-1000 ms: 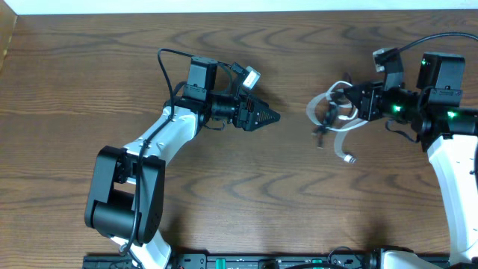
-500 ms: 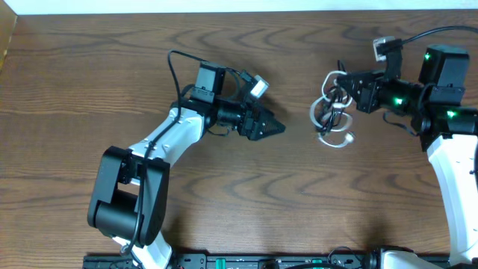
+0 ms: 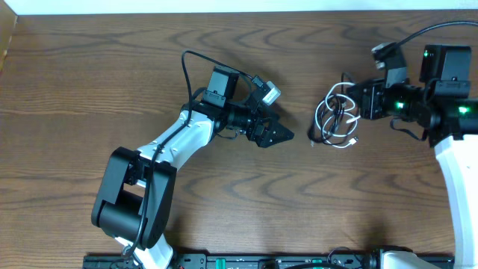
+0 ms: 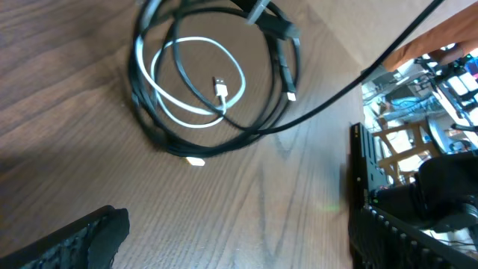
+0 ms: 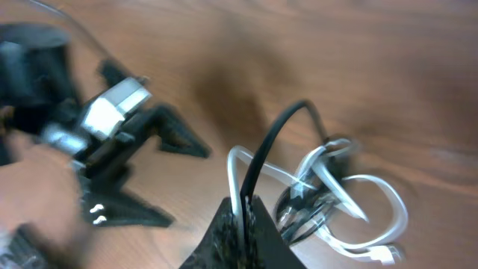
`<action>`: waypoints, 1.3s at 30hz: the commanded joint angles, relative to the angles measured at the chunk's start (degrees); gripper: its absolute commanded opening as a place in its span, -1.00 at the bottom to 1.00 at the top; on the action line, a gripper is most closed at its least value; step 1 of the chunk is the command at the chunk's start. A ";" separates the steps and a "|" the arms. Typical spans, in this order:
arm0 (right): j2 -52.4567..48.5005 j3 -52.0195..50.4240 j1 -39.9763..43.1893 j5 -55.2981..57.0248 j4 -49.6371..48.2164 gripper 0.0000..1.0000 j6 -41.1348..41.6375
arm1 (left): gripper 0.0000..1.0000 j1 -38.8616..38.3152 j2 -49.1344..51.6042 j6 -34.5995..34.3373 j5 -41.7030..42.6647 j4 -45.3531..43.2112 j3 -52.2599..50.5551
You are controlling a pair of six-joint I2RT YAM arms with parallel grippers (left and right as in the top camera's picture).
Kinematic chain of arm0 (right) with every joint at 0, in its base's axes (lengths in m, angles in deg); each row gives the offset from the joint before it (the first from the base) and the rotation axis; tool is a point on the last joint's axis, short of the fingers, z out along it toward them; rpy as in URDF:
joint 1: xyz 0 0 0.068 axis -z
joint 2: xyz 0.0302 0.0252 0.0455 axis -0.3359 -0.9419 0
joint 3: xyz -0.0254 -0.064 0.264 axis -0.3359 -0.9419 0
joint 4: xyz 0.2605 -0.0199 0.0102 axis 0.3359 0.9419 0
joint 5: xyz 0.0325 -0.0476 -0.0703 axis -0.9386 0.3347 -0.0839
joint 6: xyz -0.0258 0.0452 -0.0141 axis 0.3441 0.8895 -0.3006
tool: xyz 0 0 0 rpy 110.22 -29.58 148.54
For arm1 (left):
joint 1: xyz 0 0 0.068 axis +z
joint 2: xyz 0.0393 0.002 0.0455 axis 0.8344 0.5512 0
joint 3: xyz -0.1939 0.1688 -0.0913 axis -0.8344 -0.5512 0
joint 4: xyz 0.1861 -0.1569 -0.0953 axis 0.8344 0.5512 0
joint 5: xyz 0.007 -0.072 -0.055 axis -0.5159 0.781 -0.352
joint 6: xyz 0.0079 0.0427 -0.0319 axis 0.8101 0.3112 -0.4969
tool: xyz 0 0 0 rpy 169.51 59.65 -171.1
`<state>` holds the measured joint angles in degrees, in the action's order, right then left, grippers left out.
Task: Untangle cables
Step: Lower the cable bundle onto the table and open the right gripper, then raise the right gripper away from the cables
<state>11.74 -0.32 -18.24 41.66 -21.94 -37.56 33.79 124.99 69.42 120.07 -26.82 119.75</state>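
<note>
**Cables pinched at right; left jaws wide, empty**

Object: a tangle of thin black and white cables point(image 3: 334, 119) with small white and silver plugs. It hangs above the brown wood-grain table point(image 3: 224, 45), right of centre and toward the far side. From overhead it reads as several overlapping loops. White strands curl along the near side, and a white plug end point(image 3: 352, 140) lies at the near-right of the bundle.

Right gripper point(image 3: 361, 101): black fingers together, clamped on the right side of the cables. In the right wrist view, one black cord and one white cord come up out of the closed fingertips point(image 5: 243, 228). The other loops lie beyond, blurred. The pinched part is lifted off the wood.

Left gripper point(image 3: 280, 131): jaws spread fully apart, holding nothing. It points right toward the bundle and is near it but not touching, with bare wood between.

Left wrist view: a white loop lies inside a larger black loop. A silver-tipped plug point(image 4: 218, 86) rests within the white loop. A second white plug point(image 4: 196, 161) sits at the rim of the black loop.

Small green lights point(image 3: 396, 107) glow on the right arm, just behind its gripper.
</note>
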 commanded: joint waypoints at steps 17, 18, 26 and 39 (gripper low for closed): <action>-0.79 32.20 -2.32 12.52 21.09 -0.98 0.74 | 0.96 -0.83 0.07 0.42 -1.14 -0.70 0.42; -1.86 29.94 -2.36 12.87 21.90 -0.98 0.17 | 0.96 -0.83 0.07 0.39 -1.14 -0.87 0.42; -14.10 19.67 -2.56 34.07 19.69 -0.98 15.69 | 0.96 -0.83 0.07 -0.52 -1.16 -0.66 0.42; -14.43 21.44 -2.45 19.58 15.65 -0.98 7.34 | 0.96 -0.92 0.07 -1.20 -1.07 -0.17 0.42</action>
<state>-3.19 20.20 -20.30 62.27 -7.14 -29.28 33.11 124.99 68.78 119.06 -27.39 119.75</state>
